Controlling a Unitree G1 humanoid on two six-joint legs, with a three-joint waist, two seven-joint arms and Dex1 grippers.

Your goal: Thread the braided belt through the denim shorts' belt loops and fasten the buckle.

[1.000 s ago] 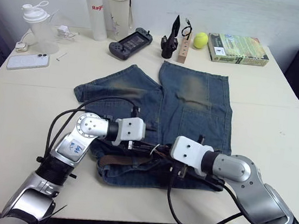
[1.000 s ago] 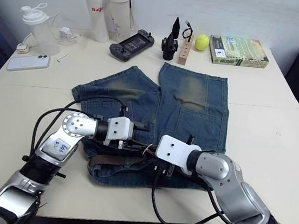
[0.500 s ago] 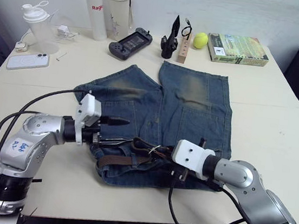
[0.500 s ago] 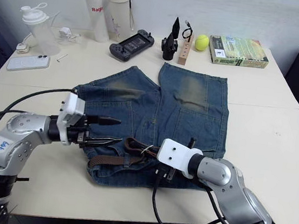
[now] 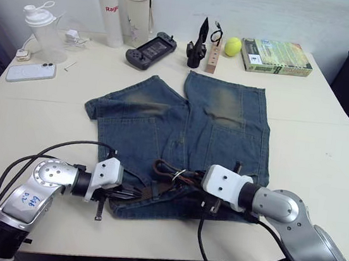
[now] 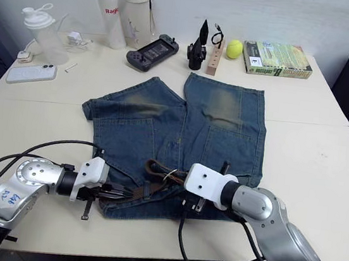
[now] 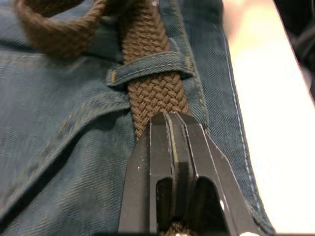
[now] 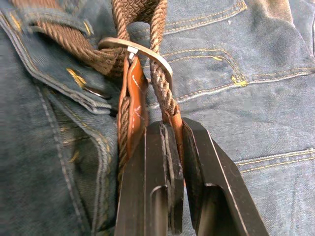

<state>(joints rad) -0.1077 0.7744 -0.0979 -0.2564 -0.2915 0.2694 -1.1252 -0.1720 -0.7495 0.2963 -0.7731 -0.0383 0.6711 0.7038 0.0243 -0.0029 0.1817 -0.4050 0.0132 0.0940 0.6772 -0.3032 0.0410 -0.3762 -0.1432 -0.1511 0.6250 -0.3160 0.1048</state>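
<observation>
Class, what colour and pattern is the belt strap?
Dark brown, braided weave; the braided belt shows best in the left wrist view.

A yellow-green ball (image 5: 234,46) sits at the far edge of the cream counter (image 5: 324,155). Just right of the ball lies a green book (image 5: 276,57); just left stands a wooden block (image 5: 214,58), then a black pointed object (image 5: 199,44), a game controller (image 5: 152,49), two tall bottles (image 5: 122,9), a shaker bottle (image 5: 40,23) and a white phone (image 5: 31,72).

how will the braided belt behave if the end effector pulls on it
The braided belt is probably floppy: it curls into a loop near the buckle. Its woven surface likely grips rather than slips. Since it passes under a belt loop, pulling may drag the denim shorts along.
</observation>
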